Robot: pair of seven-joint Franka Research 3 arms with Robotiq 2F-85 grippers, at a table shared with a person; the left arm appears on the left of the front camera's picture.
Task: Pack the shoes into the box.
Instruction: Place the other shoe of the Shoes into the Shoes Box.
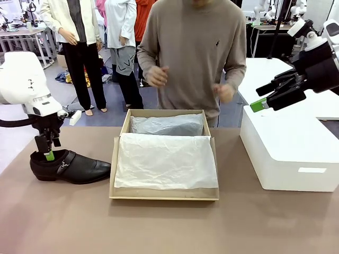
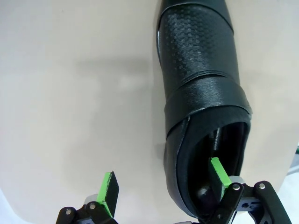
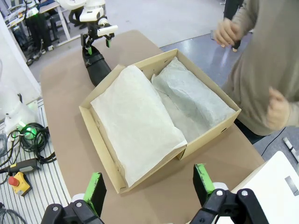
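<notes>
One black shoe (image 1: 79, 168) lies on its sole at the table's left, toe toward the box (image 1: 164, 195). My left gripper (image 1: 48, 152) stands open over its heel. In the left wrist view one green pad (image 2: 218, 171) is inside the opening of the shoe (image 2: 201, 56) and the other is outside, so my left gripper (image 2: 163, 184) straddles the side wall. The tan box holds white tissue paper (image 1: 167, 161) and a tissue-wrapped bundle (image 1: 167, 125) at the back; its contents are hidden. My right gripper (image 1: 263, 103) hangs open, high at the right, looking down on the box (image 3: 210, 135).
A large white block-shaped box (image 1: 288, 153) stands at the right under my right arm. A person in a tan sweater stands at the far side behind the cardboard box, both hands (image 1: 156, 75) held at about waist height. Bare tabletop lies in front.
</notes>
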